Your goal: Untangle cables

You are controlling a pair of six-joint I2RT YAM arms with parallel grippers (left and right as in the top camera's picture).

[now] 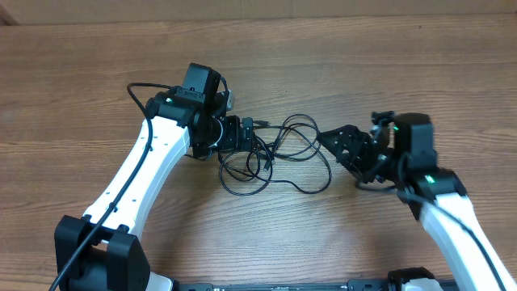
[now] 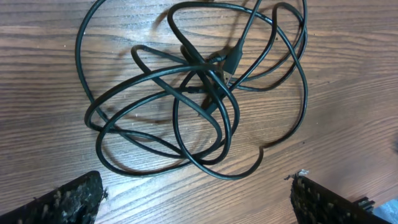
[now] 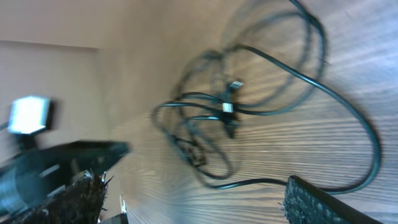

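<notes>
The cables (image 1: 279, 158) lie in one tangled heap of thin black loops in the middle of the wooden table, between both grippers. In the left wrist view the cables (image 2: 199, 87) cross many times, with plug connectors (image 2: 231, 62) near the knot. My left gripper (image 1: 242, 136) is open at the tangle's left edge, fingers wide apart and empty (image 2: 196, 199). My right gripper (image 1: 343, 145) is open at the tangle's right edge. The right wrist view is blurred; the cables (image 3: 249, 106) lie ahead of its open fingers (image 3: 199, 202), one loop running by the right finger.
The wooden table (image 1: 81, 81) fills the view. The left arm (image 1: 145, 174) reaches in from the bottom left, the right arm (image 1: 444, 202) from the bottom right. A thicker black wire (image 1: 141, 93) hangs off the left arm.
</notes>
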